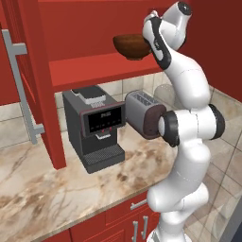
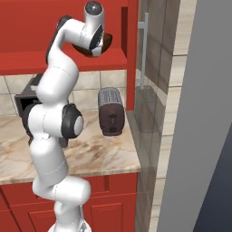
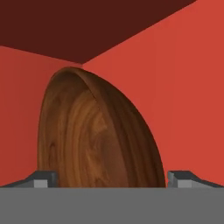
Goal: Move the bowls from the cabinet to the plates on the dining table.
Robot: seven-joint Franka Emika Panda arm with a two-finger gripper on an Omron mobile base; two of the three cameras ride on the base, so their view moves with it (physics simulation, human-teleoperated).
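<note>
We see the arm (image 1: 189,123) reaching up to the red shelf (image 1: 94,68) of the cabinet (image 1: 42,94), whose door (image 1: 12,61) hangs open at the left with its long silver bar handle (image 1: 21,90). The dark brown bowl (image 1: 131,46) sits upright on the shelf, right at the arm's wrist in the left base view; in the right base view the same bowl (image 2: 105,44) peeks out from behind the hand. From the hand view the bowl (image 3: 96,135) looms close, wood-grained, rolled sideways by the camera's tilt, with the gripper (image 3: 105,179) spread wide and one fingertip (image 3: 41,178) on each side of it, the other at (image 3: 186,178). The jaws straddle the bowl; we can't tell whether the tips touch it, and nothing looks clamped. Red cabinet walls sit behind the bowl, a darker panel above. Below the shelf, on the marble counter (image 1: 42,189), stand a dark coffee machine (image 1: 94,127) and, just beside it toward the arm, a grey toaster (image 1: 144,113); in the right base view the toaster (image 2: 112,112) stands near the counter's end. Red drawer fronts (image 1: 123,217) with small handles run under the counter. A tiled wall (image 1: 137,85) backs the appliances.
</note>
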